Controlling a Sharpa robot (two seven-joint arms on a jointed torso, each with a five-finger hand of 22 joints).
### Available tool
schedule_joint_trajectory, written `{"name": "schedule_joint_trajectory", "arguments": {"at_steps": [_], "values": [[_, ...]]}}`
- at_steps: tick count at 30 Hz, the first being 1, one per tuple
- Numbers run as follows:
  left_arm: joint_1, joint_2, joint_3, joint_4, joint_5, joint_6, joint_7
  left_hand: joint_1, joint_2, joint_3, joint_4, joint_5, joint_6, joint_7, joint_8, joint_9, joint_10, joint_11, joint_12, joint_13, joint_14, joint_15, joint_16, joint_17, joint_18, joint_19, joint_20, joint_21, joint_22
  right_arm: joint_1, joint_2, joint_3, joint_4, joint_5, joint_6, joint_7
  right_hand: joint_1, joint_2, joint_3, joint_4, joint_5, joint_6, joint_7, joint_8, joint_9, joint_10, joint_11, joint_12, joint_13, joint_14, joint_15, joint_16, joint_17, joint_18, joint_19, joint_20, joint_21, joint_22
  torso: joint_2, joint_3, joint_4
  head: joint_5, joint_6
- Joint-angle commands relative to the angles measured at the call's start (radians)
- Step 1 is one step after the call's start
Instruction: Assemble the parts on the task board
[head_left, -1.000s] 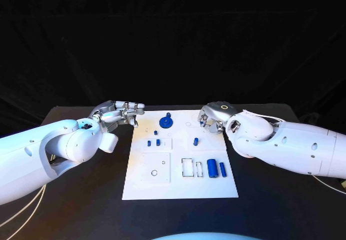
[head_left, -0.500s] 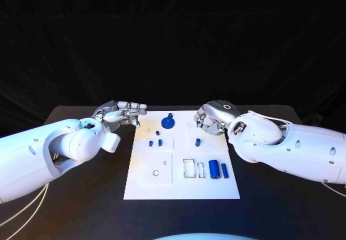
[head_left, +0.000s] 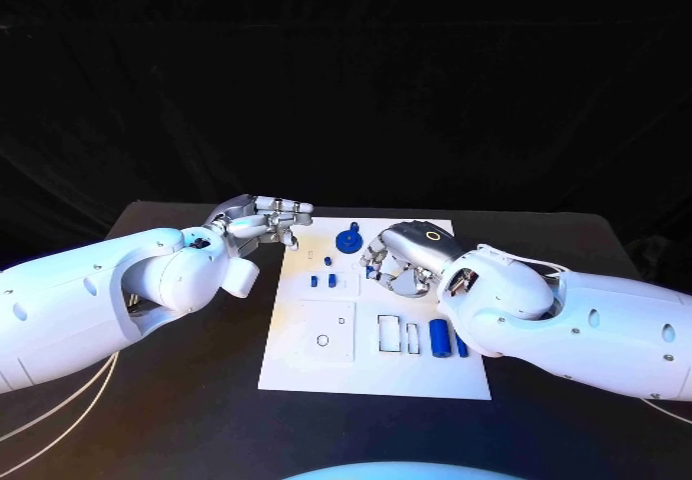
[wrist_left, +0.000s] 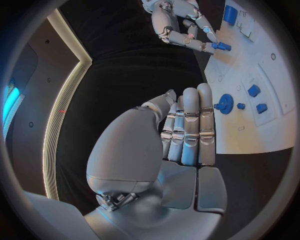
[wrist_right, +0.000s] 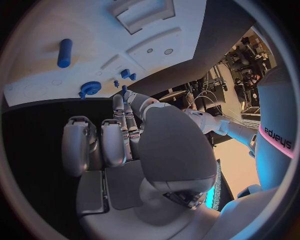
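Left hand (head_left: 268, 220) hovers off the far-left corner of the task board (head_left: 303, 370). Its fingers (wrist_left: 190, 125) are stretched straight, side by side, with nothing in them, and they point right toward the blue gear (head_left: 349, 240).

The gear lies flat at the board's far edge, its hub facing up. Just nearer, left of centre, are three small blue parts (head_left: 330, 281): one alone, and two side by side. They're too small to read an axis.

Right hand (head_left: 401, 260) is over the middle of the board, just right of those parts, with its fingers curled in. The left wrist view shows a small blue peg (wrist_left: 220, 46) pinched at its fingertips and sticking out past them. Can't tell its heading relative to the board.

The large blue cylinder (head_left: 438, 337) lies flat at near right, long axis near-far. A slimmer blue pin (head_left: 460, 345) lies parallel just to its right.
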Motion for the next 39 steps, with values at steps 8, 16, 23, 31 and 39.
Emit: {"name": "schedule_joint_trajectory", "arguments": {"at_steps": [8, 16, 23, 31, 39], "values": [[0.001, -0.001, 0.001, 0.017, -0.003, -0.005, 0.015, 0.004, -0.003, 0.002, -0.006, -0.004, -0.004, 0.001, 0.0, -0.002, -0.006, 0.0, 0.005, -0.001, 0.005, 0.0, 0.006, -0.002, 0.014, 0.007, 0.002, -0.005, -0.001, -0.055, 0.052, -0.003, -0.03, -0.035, -0.053, 0.023, -0.007, 0.001, 0.009, -0.002, 0.005, 0.009, -0.001, 0.005, 0.003, 0.009, -0.001, 0.001, -0.002, 0.033, -0.003, -0.002, -0.003, -0.008, 0.007, -0.001, 0.002, 0.156, 0.0, 0.0001, -0.0007, 0.051, -0.018], [0.001, -0.004, 0.001, 0.022, -0.003, -0.006, 0.016, 0.003, -0.004, 0.001, -0.006, -0.004, -0.005, 0.001, 0.0, -0.002, -0.007, 0.001, 0.006, -0.001, 0.005, 0.0, 0.006, -0.002, 0.014, 0.007, 0.003, -0.005, -0.001, -0.098, 0.089, -0.004, -0.067, -0.042, -0.071, 0.036, -0.008, 0.001, 0.012, -0.005, 0.014, 0.011, -0.001, 0.006, 0.004, 0.011, -0.002, 0.001, -0.003, 0.034, -0.004, -0.001, -0.002, -0.009, 0.008, -0.001, 0.005, 0.157, 0.0, 0.0011, -0.0003, 0.074, -0.028], [0.001, -0.002, 0.001, 0.023, -0.003, -0.005, 0.016, 0.003, -0.004, 0.001, -0.006, -0.004, -0.005, 0.001, 0.0, -0.002, -0.007, 0.001, 0.006, -0.001, 0.005, 0.0, 0.006, -0.002, 0.014, 0.007, 0.003, -0.005, -0.001, -0.126, 0.119, -0.005, -0.1, -0.051, -0.077, 0.043, -0.01, 0.002, 0.014, -0.008, 0.022, 0.013, -0.002, 0.007, 0.005, 0.013, -0.003, 0.001, -0.003, 0.035, -0.004, 0.001, 0.0, -0.009, 0.009, -0.002, 0.007, 0.159, 0.0, 0.0014, 0.0005, 0.092, -0.036], [0.001, -0.001, 0.0, 0.026, -0.003, -0.004, 0.016, 0.001, -0.004, 0.0, -0.005, -0.004, -0.005, 0.002, 0.0, -0.002, -0.007, 0.001, 0.006, -0.001, 0.005, 0.001, 0.007, -0.002, 0.014, 0.008, 0.003, -0.006, -0.001, -0.148, 0.137, -0.006, -0.122, -0.054, -0.074, 0.047, -0.011, 0.001, 0.014, -0.009, 0.025, 0.014, -0.002, 0.008, 0.005, 0.014, -0.003, 0.001, -0.004, 0.035, -0.004, 0.001, 0.001, -0.009, 0.01, -0.002, 0.008, 0.159, 0.001, 0.0016, -0.0013, 0.104, -0.042], [0.001, -0.001, 0.0, 0.027, -0.003, -0.002, 0.015, 0.0, -0.004, -0.001, -0.005, -0.004, -0.006, 0.002, 0.001, -0.003, -0.008, 0.001, 0.007, -0.001, 0.005, 0.001, 0.007, -0.002, 0.014, 0.008, 0.003, -0.006, -0.002, -0.155, 0.144, -0.007, -0.13, -0.056, -0.061, 0.045, -0.015, 0.0, 0.013, -0.009, 0.027, 0.014, -0.002, 0.007, 0.005, 0.014, -0.002, 0.0, -0.004, 0.035, -0.004, 0.001, 0.0, -0.009, 0.01, -0.002, 0.007, 0.159, 0.0, 0.0016, -0.0019, 0.11, -0.045]]}}
